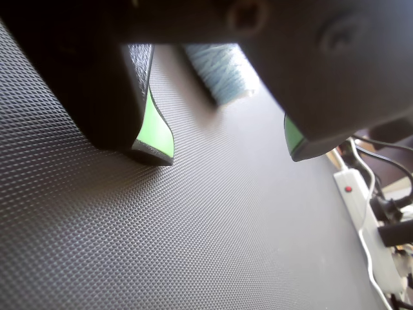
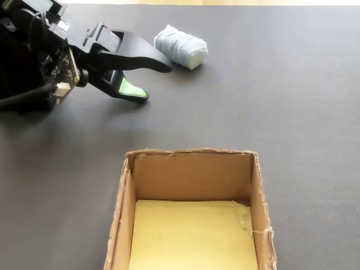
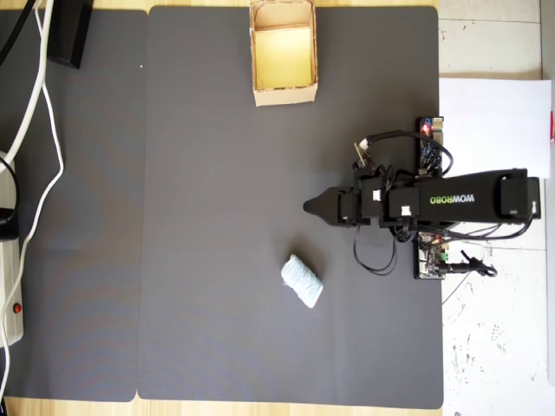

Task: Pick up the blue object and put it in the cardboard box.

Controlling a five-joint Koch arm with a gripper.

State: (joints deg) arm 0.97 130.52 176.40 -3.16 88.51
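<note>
Covering the table, a dark mat (image 3: 217, 173) holds the cardboard box (image 3: 283, 91) at its far edge in the overhead view, empty. Hovering low, the gripper (image 2: 154, 79) has its jaws spread, grasping nothing, probably ready to straddle the blue object (image 2: 180, 46) lying just beside its tips.

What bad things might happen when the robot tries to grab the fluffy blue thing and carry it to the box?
The hand is open but sits beside the blue object, not around it, so closing now would likely catch nothing. The lump looks soft and rounded, so a finger might nudge it and roll it away across the mat. The cardboard box is far off in the overhead view and has raised walls, so a low carry might bump a wall or drop the lump outside.
</note>
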